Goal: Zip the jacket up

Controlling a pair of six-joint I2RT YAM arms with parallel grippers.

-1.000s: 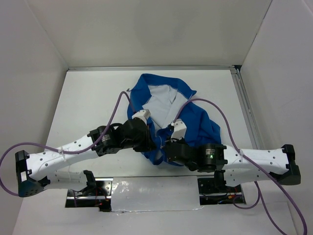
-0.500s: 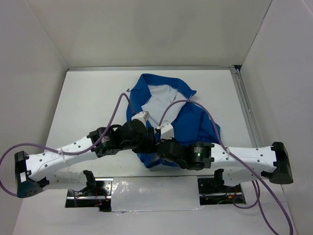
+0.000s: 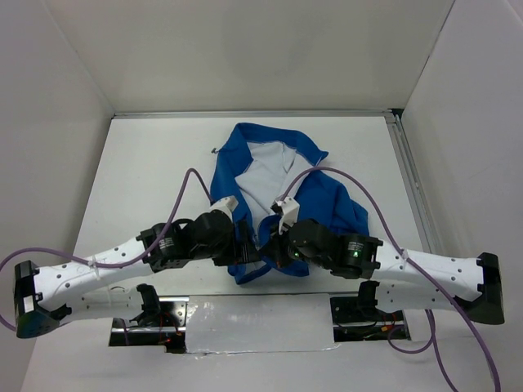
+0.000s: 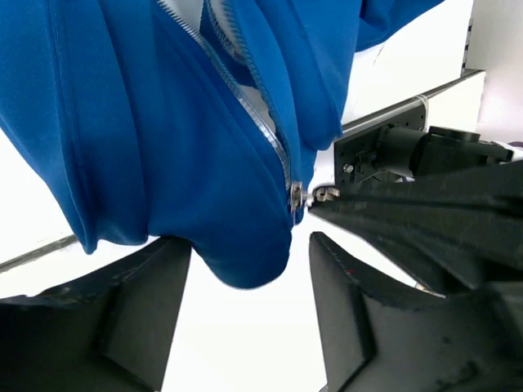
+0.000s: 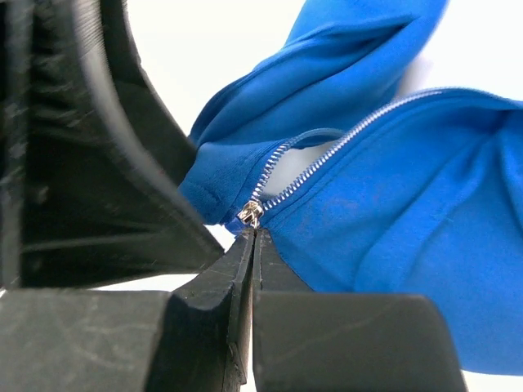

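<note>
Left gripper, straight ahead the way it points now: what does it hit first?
The jacket: its bottom hem sits just ahead, between the open fingers of the left gripper, beside the zipper pull that the right gripper pinches. Depth is unclear; contact looks near.

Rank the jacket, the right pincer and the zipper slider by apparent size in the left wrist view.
1. jacket: fills most of the upper frame.
2. right pincer: dark wedge from the right.
3. zipper slider: tiny metal piece at that pincer's tip.
They meet at one spot, so nearness barely skews this.
</note>
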